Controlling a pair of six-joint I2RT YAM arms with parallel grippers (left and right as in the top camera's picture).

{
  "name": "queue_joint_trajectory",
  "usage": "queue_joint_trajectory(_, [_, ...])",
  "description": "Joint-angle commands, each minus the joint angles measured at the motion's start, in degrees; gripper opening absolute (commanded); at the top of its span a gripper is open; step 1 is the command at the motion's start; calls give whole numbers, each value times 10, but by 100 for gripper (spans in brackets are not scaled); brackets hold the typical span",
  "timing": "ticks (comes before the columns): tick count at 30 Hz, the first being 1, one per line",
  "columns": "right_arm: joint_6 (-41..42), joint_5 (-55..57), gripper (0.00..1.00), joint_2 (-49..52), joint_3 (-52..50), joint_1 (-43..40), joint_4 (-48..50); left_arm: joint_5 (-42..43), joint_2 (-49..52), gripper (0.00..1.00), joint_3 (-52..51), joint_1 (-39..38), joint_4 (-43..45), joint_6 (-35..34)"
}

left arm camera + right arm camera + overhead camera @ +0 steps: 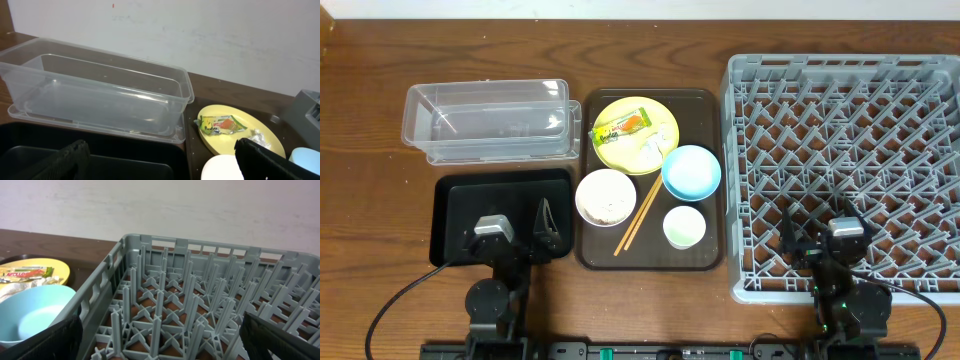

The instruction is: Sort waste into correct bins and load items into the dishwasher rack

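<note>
**Edges and open room**
- Table [640,40] – bare wood runs along the far side, behind everything.
- Tub [490,122] at far left; black tray [455,200] just beside it on the near side.
- Brown tray [712,255] in the centre, a narrow gap from the tub and black tray on its left and close beside the rack [845,90] on its right.
- Rack fills the right side and reaches the edge of the overhead view.

**Containers and contents**
- Tub: clear, nothing inside.
- Black tray: nothing lying in it. The left gripper [510,235] hovers over its near end, fingers spread wide and holding nothing.
- Rack: pegs only. The right gripper [825,240] is over its near-left part, fingers well apart and holding nothing.
- Brown tray holds all the tableware:
  - plate [660,118] at the far end, carrying the wrapper [622,126] and tissue [650,150]
  - blue bowl [691,172] to the right, just beside the plate – empty
  - white bowl [606,196] to the left, with rice [608,205] in it
  - cup [684,227] at near right, upright
  - chopsticks [638,215] lying slantwise on the tray floor between the white bowl and the cup
</note>
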Motion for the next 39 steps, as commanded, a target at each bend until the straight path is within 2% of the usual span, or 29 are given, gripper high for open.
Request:
queue_joint_trajectory(1, [-5,-2,99,-2,-1,3,-2,-9,-3,95,-8,3,-26,5])
queue_joint_trajectory(27, [13,4,99,-2,-1,3,-3,-9,7,95,-8,3,-26,4])
queue_joint_trajectory(34, [40,38,99,-1,6,3,-6,-7,61,95,10,3,-28,3])
queue_joint_trajectory(39, [41,48,99,26,46,3,-28,2,144,95,76,3,-50,2])
